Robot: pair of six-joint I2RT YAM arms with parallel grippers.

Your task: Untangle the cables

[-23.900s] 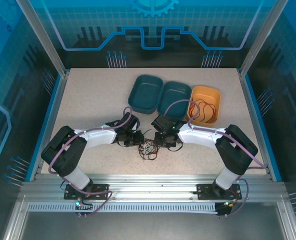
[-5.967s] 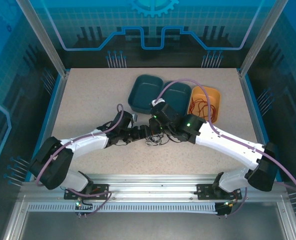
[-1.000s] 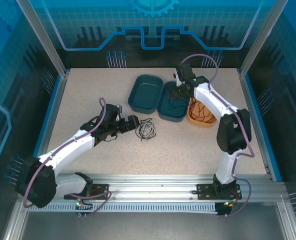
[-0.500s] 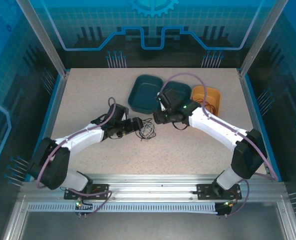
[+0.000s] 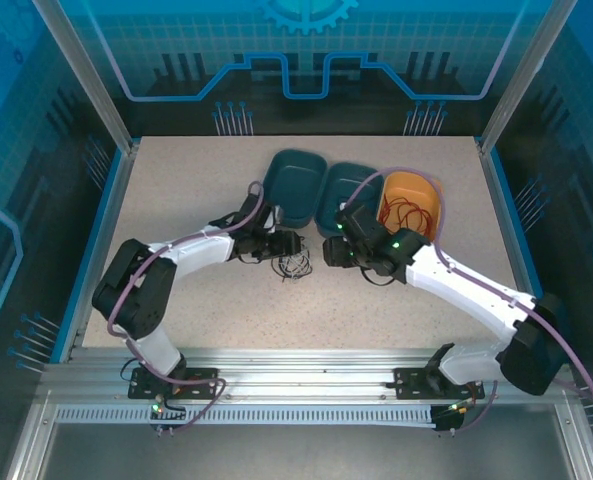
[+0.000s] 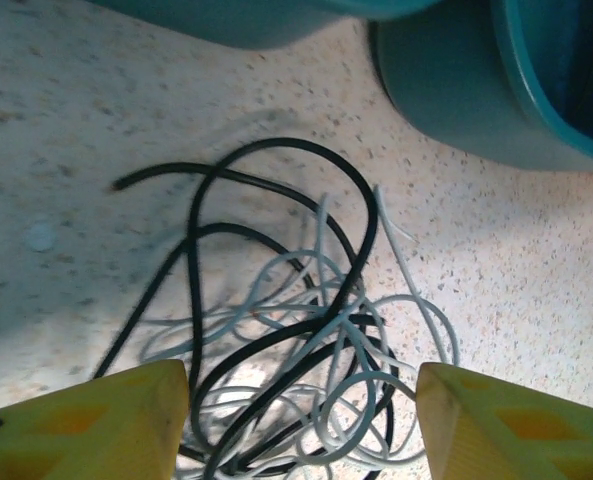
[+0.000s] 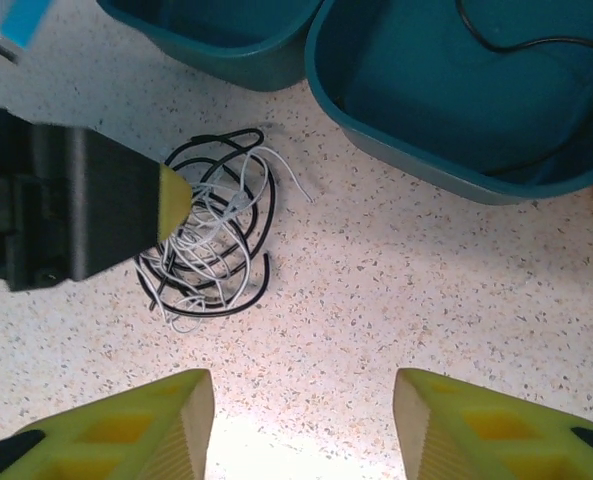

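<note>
A tangle of black and white cables (image 6: pixel 306 330) lies on the speckled table, seen from above as a small knot (image 5: pixel 295 266). My left gripper (image 6: pixel 301 405) is open and straddles it, one yellow finger (image 6: pixel 116 420) on each side and loops between them. In the top view the left gripper (image 5: pixel 290 246) sits over the tangle. My right gripper (image 7: pixel 301 425) is open over bare table, just right of the tangle (image 7: pixel 211 240). A red cable (image 5: pixel 409 215) lies coiled in the orange tray (image 5: pixel 433 192). A black cable (image 7: pixel 521 45) lies in the middle teal tray (image 7: pixel 426 165).
Two teal trays (image 5: pixel 276 205) (image 5: pixel 328 215) and the orange one stand in a row at the back, close behind the tangle. Open table lies to the left and toward the near edge.
My left gripper has moved right onto the tangle and its jaws have narrowed. My right arm has swung from over the middle teal tray down to the tangle's right side.
</note>
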